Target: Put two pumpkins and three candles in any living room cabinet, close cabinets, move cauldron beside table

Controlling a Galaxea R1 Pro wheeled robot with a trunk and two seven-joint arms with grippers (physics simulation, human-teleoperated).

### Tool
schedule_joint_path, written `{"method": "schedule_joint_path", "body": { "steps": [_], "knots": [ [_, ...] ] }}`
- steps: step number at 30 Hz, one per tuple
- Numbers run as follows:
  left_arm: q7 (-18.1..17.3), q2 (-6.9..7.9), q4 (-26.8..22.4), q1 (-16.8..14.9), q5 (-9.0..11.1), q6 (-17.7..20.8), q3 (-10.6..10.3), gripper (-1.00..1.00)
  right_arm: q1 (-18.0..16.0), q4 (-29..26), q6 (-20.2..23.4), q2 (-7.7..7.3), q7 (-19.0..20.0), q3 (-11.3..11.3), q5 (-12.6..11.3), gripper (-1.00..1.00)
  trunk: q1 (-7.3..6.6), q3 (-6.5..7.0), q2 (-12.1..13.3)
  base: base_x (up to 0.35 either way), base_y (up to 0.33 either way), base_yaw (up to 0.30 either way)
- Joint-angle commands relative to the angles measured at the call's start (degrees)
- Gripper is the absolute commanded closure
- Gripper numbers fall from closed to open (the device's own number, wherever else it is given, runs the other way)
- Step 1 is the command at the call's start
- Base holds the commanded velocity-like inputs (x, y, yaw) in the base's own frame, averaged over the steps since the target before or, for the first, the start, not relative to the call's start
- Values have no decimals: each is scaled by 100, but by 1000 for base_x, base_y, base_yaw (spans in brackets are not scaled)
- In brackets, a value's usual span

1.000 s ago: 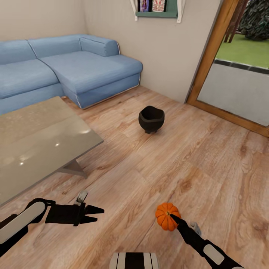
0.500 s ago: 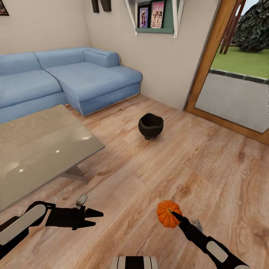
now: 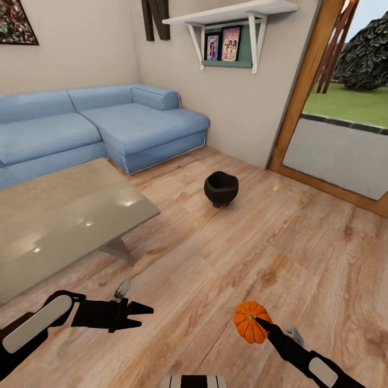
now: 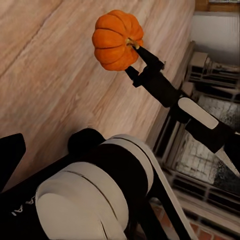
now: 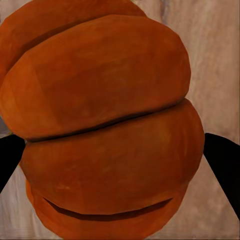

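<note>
I have one pumpkin (image 3: pixel 251 321) clamped in the right gripper (image 3: pixel 261 325), carried low above the wooden floor (image 3: pixel 280 237) at my front right; in the right wrist view its orange ribs (image 5: pixel 107 125) sit between the two dark fingers (image 5: pixel 222 160), which press on both sides. From the left wrist view I see the same pumpkin (image 4: pixel 116 40) held at the tip of the right arm. My left gripper (image 3: pixel 141 314) hangs empty over the floor near the closest corner of the table (image 3: pixel 64 215), its fingers (image 3: pixel 143 308) wide open.

Compared with a second ago my head camera has tilted upward: the wall shelf (image 3: pixel 231 13) with its framed pictures now shows in full, along with a picture at the upper left, and the whole room sits lower in view. The cauldron (image 3: pixel 221 188) stands upright on the floor where it was, well apart from the tabletop's far right corner, between the blue sofa (image 3: pixel 97 126) and the open doorway (image 3: pixel 345 118). Both arms keep nearly the same pose.
</note>
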Motion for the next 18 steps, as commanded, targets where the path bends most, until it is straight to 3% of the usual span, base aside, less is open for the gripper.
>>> {"method": "schedule_joint_path", "body": {
  "steps": [1,18],
  "knots": [
    [-55,-16,5,-8,-47,-3,-15,-100,-1,8,22,-5,11,17,-57,100,-6,19,0,-289,72,252],
    [-57,-57,5,-7,-41,-3,-32,-100,-1,33,-21,4,39,12,-28,100,-50,395,22,-311,28,286]
  ]
}}
